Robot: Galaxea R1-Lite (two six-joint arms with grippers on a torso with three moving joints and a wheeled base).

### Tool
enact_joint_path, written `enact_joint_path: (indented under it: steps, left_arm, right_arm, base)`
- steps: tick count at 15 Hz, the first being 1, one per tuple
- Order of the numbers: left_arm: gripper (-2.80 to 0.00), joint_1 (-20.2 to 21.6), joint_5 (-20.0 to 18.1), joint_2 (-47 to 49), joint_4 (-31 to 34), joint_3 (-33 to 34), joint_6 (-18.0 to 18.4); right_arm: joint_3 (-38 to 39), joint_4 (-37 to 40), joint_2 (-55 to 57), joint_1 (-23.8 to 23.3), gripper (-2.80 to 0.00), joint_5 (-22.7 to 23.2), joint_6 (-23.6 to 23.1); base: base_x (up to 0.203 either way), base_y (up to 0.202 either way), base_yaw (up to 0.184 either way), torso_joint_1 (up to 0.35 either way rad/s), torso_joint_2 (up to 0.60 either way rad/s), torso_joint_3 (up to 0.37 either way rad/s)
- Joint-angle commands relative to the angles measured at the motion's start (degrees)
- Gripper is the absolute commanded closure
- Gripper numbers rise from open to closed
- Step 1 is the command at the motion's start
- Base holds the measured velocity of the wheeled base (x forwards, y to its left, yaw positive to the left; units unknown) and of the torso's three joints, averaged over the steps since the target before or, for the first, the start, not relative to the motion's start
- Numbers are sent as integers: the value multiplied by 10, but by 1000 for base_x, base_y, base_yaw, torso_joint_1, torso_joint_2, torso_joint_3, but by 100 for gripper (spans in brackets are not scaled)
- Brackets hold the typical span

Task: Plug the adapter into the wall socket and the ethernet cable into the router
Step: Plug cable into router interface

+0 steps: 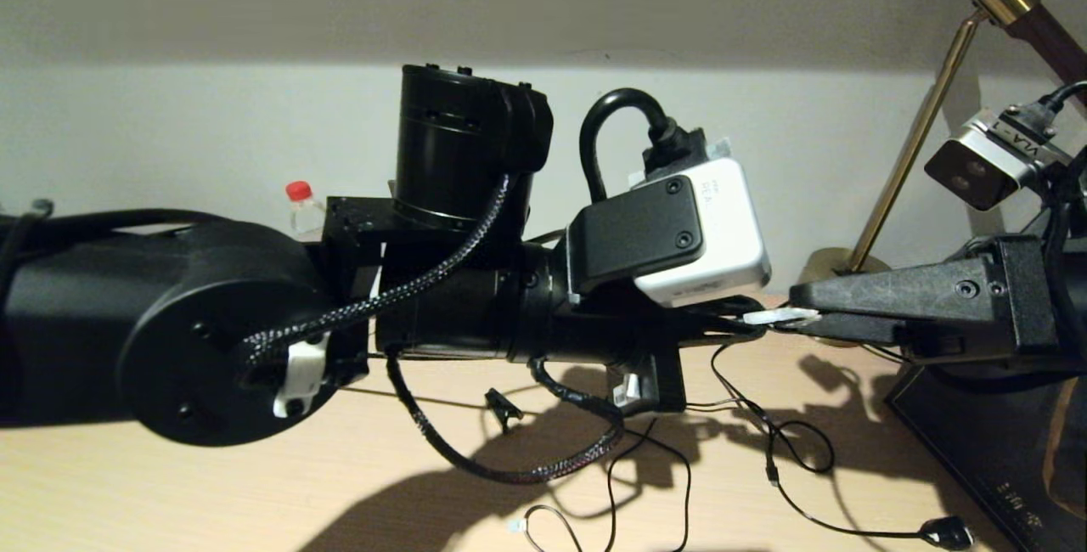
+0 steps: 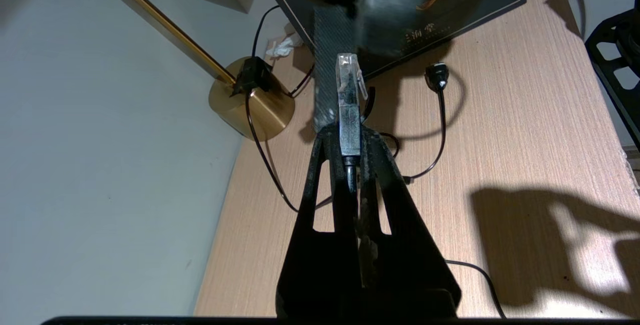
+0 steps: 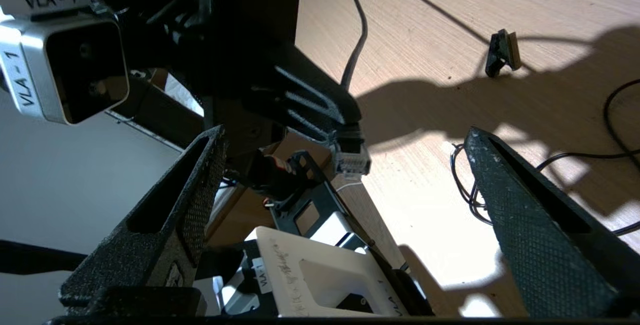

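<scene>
Your left arm fills the head view; its left tool [image 2: 350, 115] is clamped on the ethernet cable [image 2: 348, 96], connector held above the table [image 2: 525, 130]. Right tool [image 3: 345, 195] gapes empty, facing it. No router or wall socket visible; neither plugging is confirmed.

Home desk, wooden desktop [image 1: 212, 492], brass lamp [image 2: 252, 97], plain wall [image 1: 212, 153]

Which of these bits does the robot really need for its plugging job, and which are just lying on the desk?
For the job:
- ethernet cable, its clear connector pinched in the left gripper
- right gripper, open, facing that connector

Just lying about:
- brass lamp
- black gift bag
- small bottle
- black clip
</scene>
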Motion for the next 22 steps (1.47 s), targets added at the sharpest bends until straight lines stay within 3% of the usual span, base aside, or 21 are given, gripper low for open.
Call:
enact_joint_path:
  steps: [1,22]
  left_arm:
    - [0,-1,-2,3,-5,1,2]
    - [0,-4,15,-1,-11,18,0]
  right_arm:
    - [1,0,-1,14,0,-11,1]
    - [4,-1,5,21,0,-24,2]
  base:
    - [0,0,0,0,0,0]
    - [0,0,0,0,0,0]
